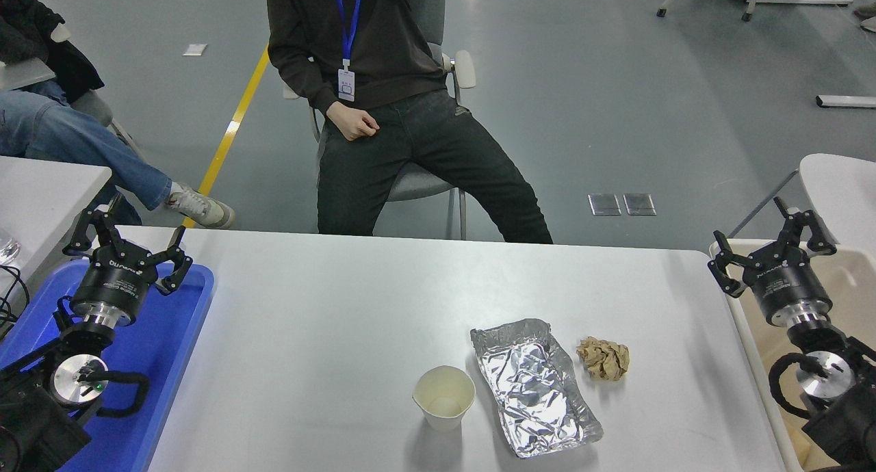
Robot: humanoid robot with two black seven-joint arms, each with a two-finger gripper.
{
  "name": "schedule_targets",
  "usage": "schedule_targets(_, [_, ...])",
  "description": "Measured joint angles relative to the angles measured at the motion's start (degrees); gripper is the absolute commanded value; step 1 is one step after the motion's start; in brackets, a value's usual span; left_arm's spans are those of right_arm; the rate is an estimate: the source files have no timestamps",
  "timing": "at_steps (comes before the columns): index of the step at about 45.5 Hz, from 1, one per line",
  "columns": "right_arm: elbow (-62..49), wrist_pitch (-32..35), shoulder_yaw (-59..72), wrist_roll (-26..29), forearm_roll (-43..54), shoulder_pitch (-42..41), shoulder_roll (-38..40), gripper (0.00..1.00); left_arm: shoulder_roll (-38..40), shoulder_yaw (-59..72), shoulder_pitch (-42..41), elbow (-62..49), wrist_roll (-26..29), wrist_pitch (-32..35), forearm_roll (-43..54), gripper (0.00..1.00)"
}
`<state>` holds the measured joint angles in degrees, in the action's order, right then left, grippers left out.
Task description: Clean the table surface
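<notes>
Both grippers, left (127, 236) and right (772, 246), are sitting jaws apart; paper cup (444, 396) on the table (308, 308) is risking tipping if clipped.

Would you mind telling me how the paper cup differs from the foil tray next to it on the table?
The paper cup is cream, round and smooth; the foil tray is silver, oblong and crinkled. The cup stands upright and taller, while the tray lies low and covers more of the table surface. The cup sits left of the tray. Both look empty.
</notes>
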<state>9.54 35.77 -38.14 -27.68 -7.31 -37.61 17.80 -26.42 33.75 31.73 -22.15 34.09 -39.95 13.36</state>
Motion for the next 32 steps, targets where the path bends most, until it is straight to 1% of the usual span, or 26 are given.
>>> schedule_targets(32, [0.3,0.1,0.2,0.0,0.0,-0.8,0.3,0.99,0.0,0.1,0.0,0.0,0.0,0.0,0.0,1.00])
